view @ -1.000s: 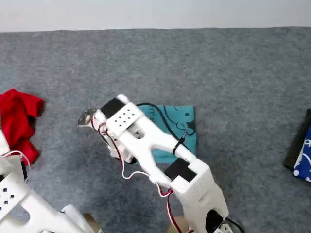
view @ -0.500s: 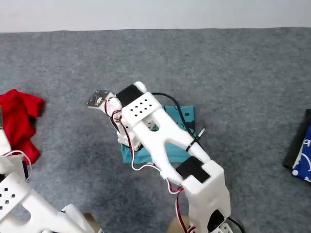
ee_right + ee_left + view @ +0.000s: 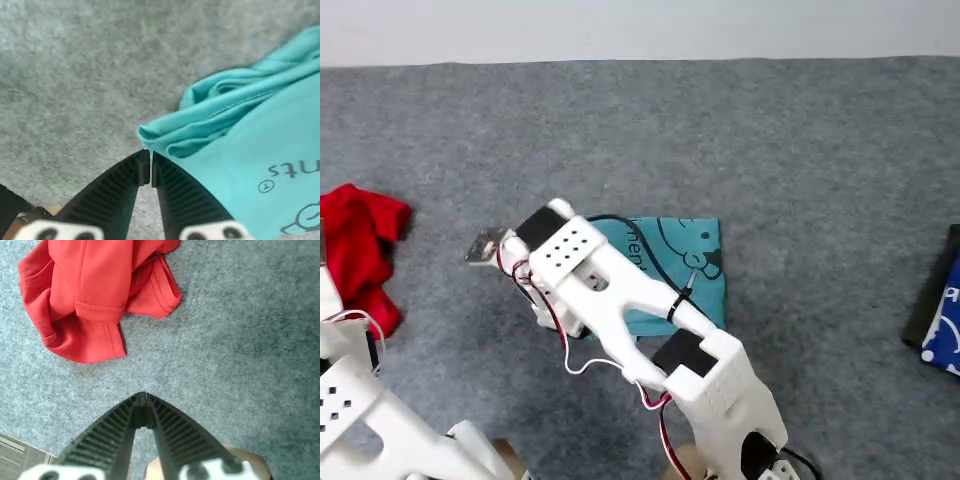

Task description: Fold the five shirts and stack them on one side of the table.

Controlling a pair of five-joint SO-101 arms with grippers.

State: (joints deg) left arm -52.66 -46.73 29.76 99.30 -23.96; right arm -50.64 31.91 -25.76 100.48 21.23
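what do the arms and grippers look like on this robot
The right arm and left arm are white plastic with grids of small holes. The right arm carries black motor blocks, red, white and black cables and a black tie. The left gripper and right gripper have black ribbed fingers tapering to a point, on white bases.

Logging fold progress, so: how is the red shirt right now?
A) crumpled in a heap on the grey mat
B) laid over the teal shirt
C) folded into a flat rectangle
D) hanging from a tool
A: the red shirt lies bunched with loose folds on the grey mat, clear of the shut left tool.
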